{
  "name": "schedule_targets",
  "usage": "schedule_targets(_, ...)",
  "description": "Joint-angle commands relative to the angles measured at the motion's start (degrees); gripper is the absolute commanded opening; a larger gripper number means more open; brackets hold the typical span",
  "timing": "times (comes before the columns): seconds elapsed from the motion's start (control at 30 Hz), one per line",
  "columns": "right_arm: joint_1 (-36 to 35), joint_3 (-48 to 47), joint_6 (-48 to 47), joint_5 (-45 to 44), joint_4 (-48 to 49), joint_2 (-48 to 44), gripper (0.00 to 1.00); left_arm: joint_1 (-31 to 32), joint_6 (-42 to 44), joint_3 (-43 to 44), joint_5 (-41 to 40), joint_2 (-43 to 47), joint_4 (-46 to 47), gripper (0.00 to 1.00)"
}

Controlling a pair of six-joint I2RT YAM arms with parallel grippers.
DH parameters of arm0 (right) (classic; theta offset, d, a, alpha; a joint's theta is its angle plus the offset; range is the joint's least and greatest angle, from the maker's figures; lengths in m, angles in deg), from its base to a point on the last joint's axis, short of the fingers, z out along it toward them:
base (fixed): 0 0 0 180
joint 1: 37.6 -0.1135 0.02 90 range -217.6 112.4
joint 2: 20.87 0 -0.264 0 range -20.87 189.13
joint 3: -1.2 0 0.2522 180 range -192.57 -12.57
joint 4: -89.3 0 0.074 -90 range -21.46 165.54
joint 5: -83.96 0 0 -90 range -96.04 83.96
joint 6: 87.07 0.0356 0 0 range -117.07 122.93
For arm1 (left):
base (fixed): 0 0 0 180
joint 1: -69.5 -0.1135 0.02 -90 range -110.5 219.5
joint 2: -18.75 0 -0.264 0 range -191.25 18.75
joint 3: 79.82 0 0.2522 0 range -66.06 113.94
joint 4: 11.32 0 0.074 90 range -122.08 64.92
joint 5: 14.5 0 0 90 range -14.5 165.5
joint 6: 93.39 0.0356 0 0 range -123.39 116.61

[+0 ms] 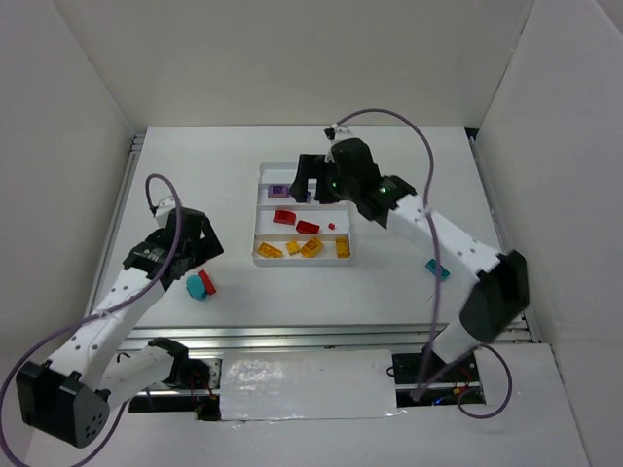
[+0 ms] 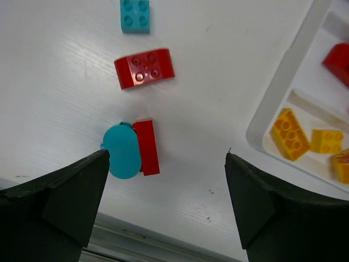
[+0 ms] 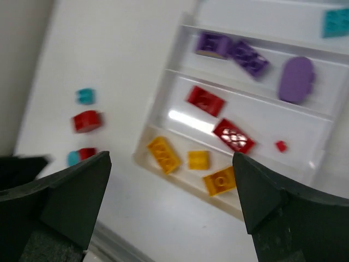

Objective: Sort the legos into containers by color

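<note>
1. White plastic forms the tray (image 1: 261,209) in the middle of the desk (image 1: 214,165). Its containers are long parallel strips. From above, the sorted legos show as yellow bricks (image 1: 311,246) in the nearest strip, red bricks (image 1: 283,216) in the next, and one purple brick (image 1: 278,190) beyond them.
2. From above, the right tool (image 1: 306,187) hangs over the tray's far side and covers much of the purple strip. The right wrist view shows that whole strip, which also holds a second purple brick (image 3: 248,57) and a purple oval piece (image 3: 296,79).
3. That wrist view also catches a blurred teal piece (image 3: 337,22) past the purple strip. Whether it lies inside the last strip cannot be told.
4. The right tool's jaws stand wide apart with nothing between them.
5. The left tool (image 1: 195,255) hovers over the desk left of the tray, its jaws spread fully and empty.
6. Its wrist view shows a teal oval piece (image 2: 122,151) touching a slim red brick (image 2: 146,147) just ahead of the fingers. Farther on lie a curved red brick (image 2: 144,68) and a square teal brick (image 2: 135,15), both loose on the desk. From above, the left arm hides those last two.
7. Only the overhead view shows a lone teal brick (image 1: 437,269) on the desk right of the tray, beside the right arm.
</note>
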Motion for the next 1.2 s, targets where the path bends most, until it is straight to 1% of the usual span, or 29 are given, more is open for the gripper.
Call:
schedule_targets(0.0,-2.2,13.2,1.8,4.3,6.7,-10.7,1.0,-0.5,-7.8,-6.2,3.0,-3.6,6.4,1.0)
schedule_targets(0.03,-2.6,16.0,3.2,6.0,9.5,-15.4,1.0,-0.6,-10.2,-6.9,2.8,-6.5,7.0,1.0)
schedule_targets(0.1,-3.5,23.9,4.6,6.2,12.2,-19.8,0.99,-0.3,-12.8,-7.4,1.3,-9.4,6.9,0.99)
schedule_targets(0.13,-3.5,25.6,5.3,5.9,13.3,-23.4,1.0,-0.2,-15.6,-7.8,0.0,-11.3,5.5,0.99)
schedule_targets(0.2,-3.7,29.2,5.7,5.6,12.9,-25.9,1.0,-0.2,-17.2,-9.6,-2.5,-11.4,5.1,0.99)
schedule_targets(0.27,-3.7,30.6,5.8,5.3,12.6,-28.6,0.99,-0.2,-18.2,-11.4,-3.3,-10.4,6.3,0.99)
schedule_targets(0.33,-3.7,31.9,6.0,5.5,12.4,-30.1,1.0,-0.2,-17.8,-14.1,-2.5,-10.0,9.5,0.99)
schedule_targets(0.53,-3.8,34.0,6.4,7.5,13.2,-32.5,1.0,-0.2,-19.2,-15.9,-1.8,-14.6,11.1,0.99)
schedule_targets(0.7,-4.0,35.6,6.5,7.8,13.3,-33.3,1.0,-0.2,-19.6,-18.7,-1.2,-16.1,14.7,1.0)
schedule_targets(0.77,-3.9,36.4,6.7,8.0,13.8,-33.8,0.99,-0.2,-19.6,-18.1,-1.4,-16.7,14.3,0.99)
schedule_targets(0.8,-3.9,36.5,6.7,8.0,13.8,-33.8,0.99,-0.2,-19.4,-18.1,-1.2,-16.6,14.2,0.98)
schedule_targets(0.83,-3.9,36.5,6.7,8.1,13.7,-33.8,1.0,-0.2,-19.2,-18.1,-1.2,-16.3,14.4,0.92)
schedule_targets(0.9,-4.0,36.5,6.6,8.4,13.6,-33.8,1.0,-0.2,-18.7,-18.8,-0.6,-15.2,15.4,0.87)
schedule_targets(0.93,-3.9,36.6,6.6,8.5,13.7,-33.9,0.99,-0.2,-18.5,-19.1,-0.3,-14.7,15.8,0.7)
schedule_targets(0.97,-3.9,36.7,6.5,8.7,13.8,-33.9,1.0,-0.2,-18.2,-19.7,0.6,-14.1,16.3,0.61)
schedule_targets(1.0,-3.9,36.8,6.5,8.9,13.9,-34.1,1.0,-0.2,-18.0,-20.2,1.0,-13.2,16.6,0.56)
schedule_targets(1.03,-3.9,36.9,6.5,9.2,14.0,-34.3,1.0,-0.3,-17.9,-20.3,1.5,-12.6,17.3,0.39)
schedule_targets(1.07,-3.9,37.0,6.5,9.5,14.1,-34.3,1.0,-0.2,-17.9,-20.6,1.6,-12.0,17.2,0.33)
schedule_targets(1.1,-3.9,37.0,6.5,9.6,14.1,-34.3,0.99,-0.2,-18.0,-20.6,1.5,-11.8,17.0,0.33)
schedule_targets(1.17,-3.9,37.3,6.6,10.0,14.3,-34.4,1.0,-0.2,-17.7,-20.5,1.3,-11.5,16.6,0.21)
